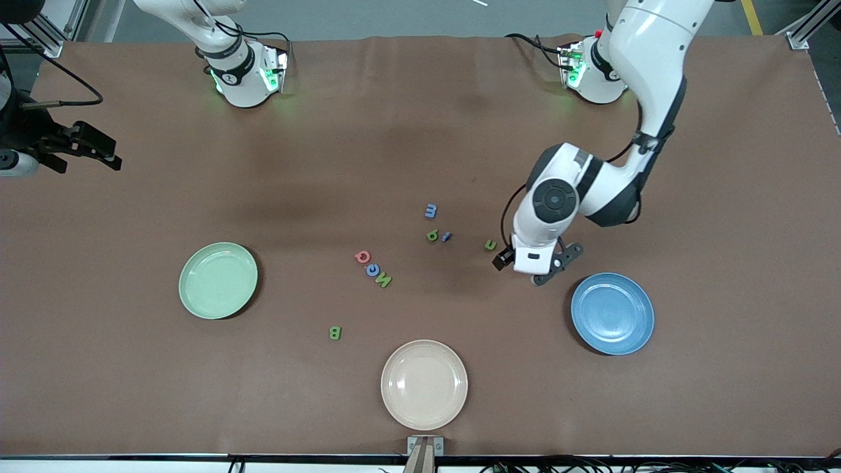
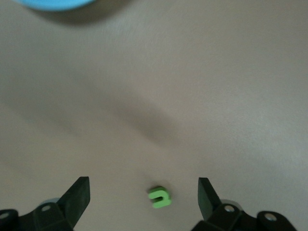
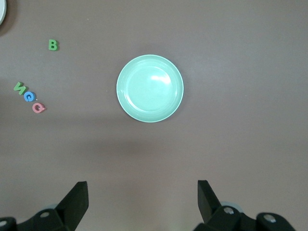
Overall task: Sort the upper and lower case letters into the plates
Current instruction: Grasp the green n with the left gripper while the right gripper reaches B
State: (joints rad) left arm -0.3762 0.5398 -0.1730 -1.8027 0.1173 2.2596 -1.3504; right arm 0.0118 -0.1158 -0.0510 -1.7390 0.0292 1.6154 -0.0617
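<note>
The mint green plate (image 1: 218, 280) lies toward the right arm's end of the table, the blue plate (image 1: 612, 313) toward the left arm's end. Between them lie the letters: blue m (image 1: 431, 211), green q (image 1: 432, 234), a small blue i (image 1: 447, 236), green n (image 1: 490, 244), pink Q (image 1: 363, 256), blue G (image 1: 372, 269), green N (image 1: 384, 281) and green B (image 1: 335, 333). My left gripper (image 1: 558, 265) hangs open and empty above the table beside the n (image 2: 159, 197), which shows between its fingers (image 2: 79, 195). My right gripper (image 1: 98, 150) waits open at the table's edge, high above the mint plate (image 3: 150, 88).
A cream-beige plate (image 1: 424, 384) sits nearest the front camera, midway along the table edge. The blue plate's rim (image 2: 53, 4) shows in the left wrist view. The right wrist view also takes in B (image 3: 53, 44), N (image 3: 19, 87), G (image 3: 29, 96) and Q (image 3: 38, 108).
</note>
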